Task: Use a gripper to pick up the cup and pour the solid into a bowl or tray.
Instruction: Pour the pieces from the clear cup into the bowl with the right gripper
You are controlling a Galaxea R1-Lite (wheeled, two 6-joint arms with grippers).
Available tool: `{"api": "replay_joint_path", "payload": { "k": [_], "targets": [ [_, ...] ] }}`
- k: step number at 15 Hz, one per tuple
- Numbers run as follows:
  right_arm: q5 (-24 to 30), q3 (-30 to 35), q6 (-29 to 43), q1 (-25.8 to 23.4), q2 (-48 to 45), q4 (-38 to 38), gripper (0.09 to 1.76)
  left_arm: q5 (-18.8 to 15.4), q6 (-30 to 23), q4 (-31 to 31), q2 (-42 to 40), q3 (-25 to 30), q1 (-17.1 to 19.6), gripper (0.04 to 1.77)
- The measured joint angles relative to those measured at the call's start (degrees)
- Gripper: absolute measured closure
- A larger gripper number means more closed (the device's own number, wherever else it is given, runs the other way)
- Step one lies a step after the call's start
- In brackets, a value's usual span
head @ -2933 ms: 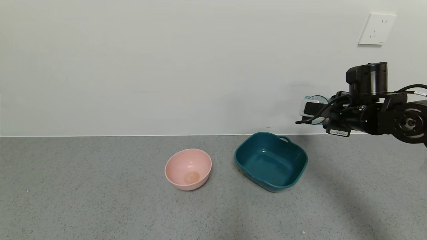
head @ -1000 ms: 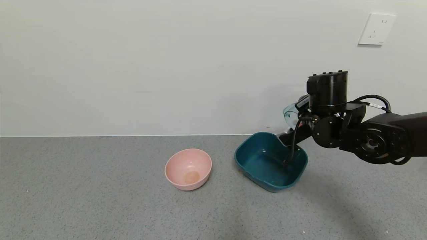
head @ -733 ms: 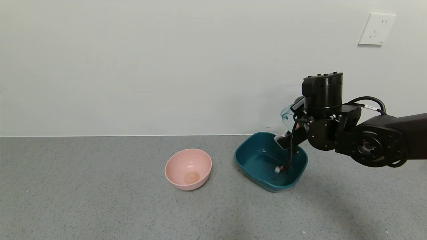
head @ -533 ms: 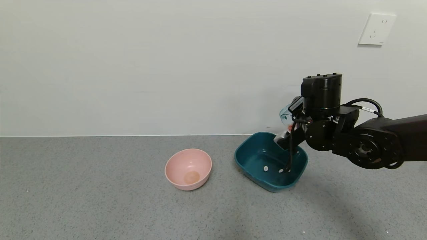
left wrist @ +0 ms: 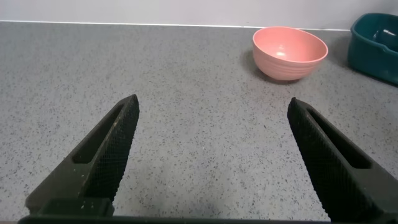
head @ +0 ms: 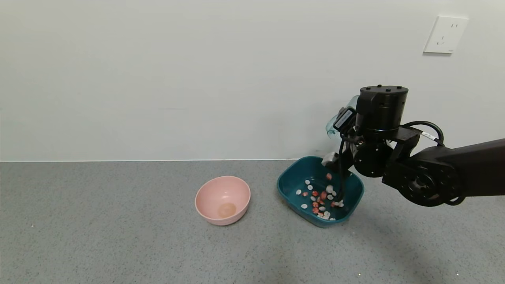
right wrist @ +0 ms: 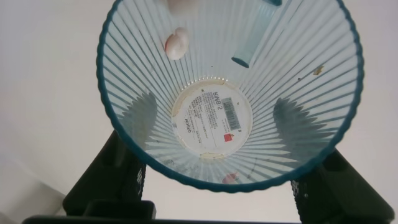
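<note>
My right gripper [head: 342, 134] is shut on the ribbed pale blue-green cup [head: 332, 123] and holds it tipped above the far right rim of the dark teal tub [head: 287, 185]. Many white and orange-red pieces [head: 321, 197] lie in the tub, and one is falling in. In the right wrist view the cup [right wrist: 230, 87] sits mouth-first between the fingers of my right gripper [right wrist: 221, 180]. It is almost empty, with a white piece [right wrist: 176, 43] and a red piece [right wrist: 229, 178] still inside. My left gripper [left wrist: 212, 102] is open and empty over the bare table.
A round pink bowl [head: 223, 199] stands left of the tub and also shows in the left wrist view [left wrist: 290, 53]. The tub's edge shows in the left wrist view too [left wrist: 376, 40]. A wall with a socket [head: 446, 34] runs behind the grey table.
My right gripper has tipped the cup further over the tub. The tub held a few pieces half a second ago and now holds many.
</note>
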Motion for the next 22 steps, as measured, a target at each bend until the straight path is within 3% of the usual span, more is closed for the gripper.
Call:
{"api": "replay_joint_path", "payload": {
  "k": [5,13,15,22],
  "targets": [
    [0.4,3.6,-9.1,0.3,1.0,-12.2,0.54,0.0,0.0,0.0,0.0,0.0,0.0,0.09],
    [0.6,4.0,-9.5,0.2,0.2,-12.9,0.54,0.0,0.0,0.0,0.0,0.0,0.0,0.09],
    [0.4,4.7,-6.5,-0.4,-1.0,-12.8,0.54,0.0,0.0,0.0,0.0,0.0,0.0,0.09],
    [0.3,13.3,15.5,-2.8,-5.6,-12.3,0.54,0.0,0.0,0.0,0.0,0.0,0.0,0.09]
  ]
}}
